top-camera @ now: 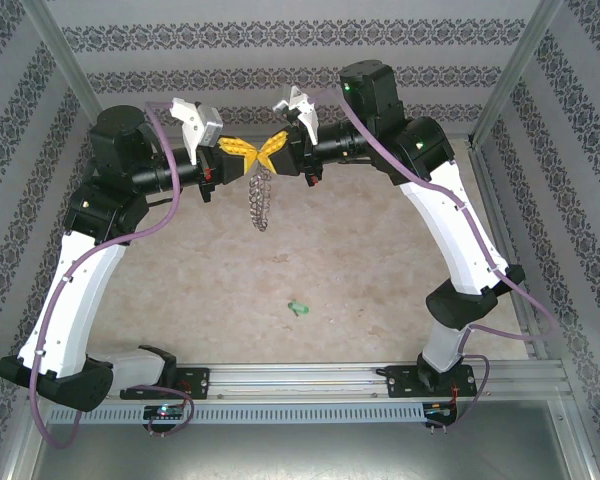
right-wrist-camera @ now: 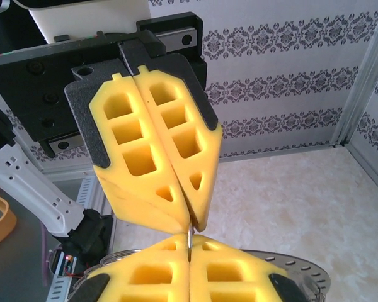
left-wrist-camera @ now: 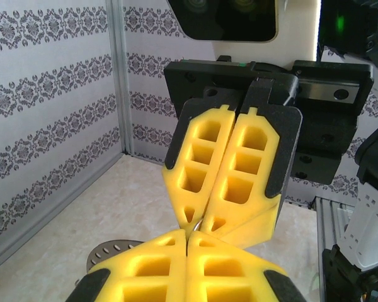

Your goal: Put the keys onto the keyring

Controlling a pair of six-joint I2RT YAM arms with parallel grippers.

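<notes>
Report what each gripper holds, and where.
The left gripper and right gripper both pinch the keyring by its upper edge; the green key lies unheld.

yellow jaws; green key (top-camera: 298, 309); grey keyring (top-camera: 261, 205); floral-banded white walls (top-camera: 280, 40)

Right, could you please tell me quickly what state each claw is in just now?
Left claw: closed, gripping the keyring.
Right claw: closed, pinching the same keyring.

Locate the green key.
In the top view the green key lies on the table near its middle, apart from the keyring hanging farther back.
</notes>
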